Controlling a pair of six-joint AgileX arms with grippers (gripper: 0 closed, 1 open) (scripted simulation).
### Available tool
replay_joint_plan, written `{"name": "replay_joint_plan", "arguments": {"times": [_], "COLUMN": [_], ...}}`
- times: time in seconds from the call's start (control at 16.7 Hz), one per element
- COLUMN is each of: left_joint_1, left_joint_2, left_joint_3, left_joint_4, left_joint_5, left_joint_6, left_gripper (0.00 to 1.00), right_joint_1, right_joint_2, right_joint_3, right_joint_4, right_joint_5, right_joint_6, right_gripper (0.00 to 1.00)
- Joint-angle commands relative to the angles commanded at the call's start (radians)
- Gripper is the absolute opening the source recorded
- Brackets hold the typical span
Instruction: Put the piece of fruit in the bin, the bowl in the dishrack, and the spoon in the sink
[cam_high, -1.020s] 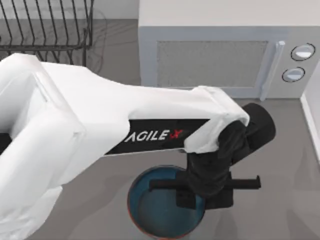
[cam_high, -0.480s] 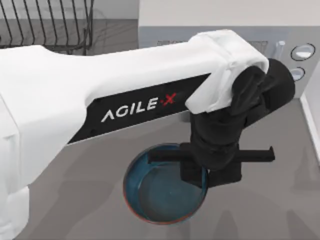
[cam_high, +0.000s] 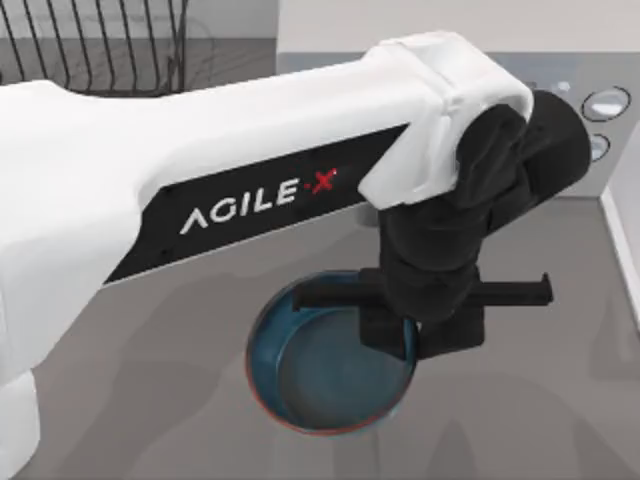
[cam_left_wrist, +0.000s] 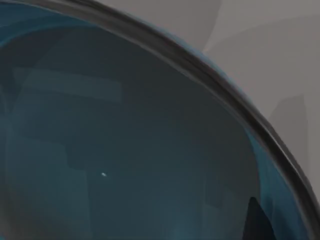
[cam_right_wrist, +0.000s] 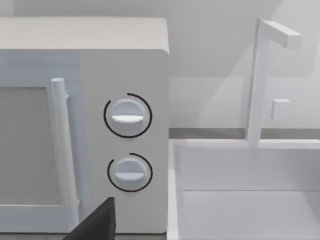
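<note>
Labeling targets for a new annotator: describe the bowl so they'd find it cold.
Start at the white microwave at the far edge of the grey table; just in front of it, toward the near edge, is the bowl, under the left gripper. It is round and deep, teal-blue with a thin brownish-orange rim, unlike the black wire dishrack at far left.

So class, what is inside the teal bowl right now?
Its visible teal inside looks empty in the top view: bowl. The left gripper sits over its right rim and hides that part. No fruit or spoon is seen inside.
</note>
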Motion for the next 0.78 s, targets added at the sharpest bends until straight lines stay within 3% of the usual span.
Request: {"name": "replay_joint_plan", "arguments": {"times": [0.3, 0.78], "left_joint_1": [0.215, 0.906], "left_joint_2": [-0.174, -0.784], "left_joint_3": [-0.05, -0.383], "left_joint_4": [0.212, 0.853], "left_joint_5": [0.008, 0.099], "left_joint_6": [0.169, 0.679], "left_gripper": [0.0, 0.0], "right_joint_1": [0.0, 0.0], "right_joint_2": [0.0, 0.0], "right_joint_3": [0.0, 0.0], "right_joint_4": [0.0, 0.0], "right_joint_5": [0.0, 0.0], "right_joint_6": [0.0, 0.0], "right_gripper": [1.0, 1.0]}}
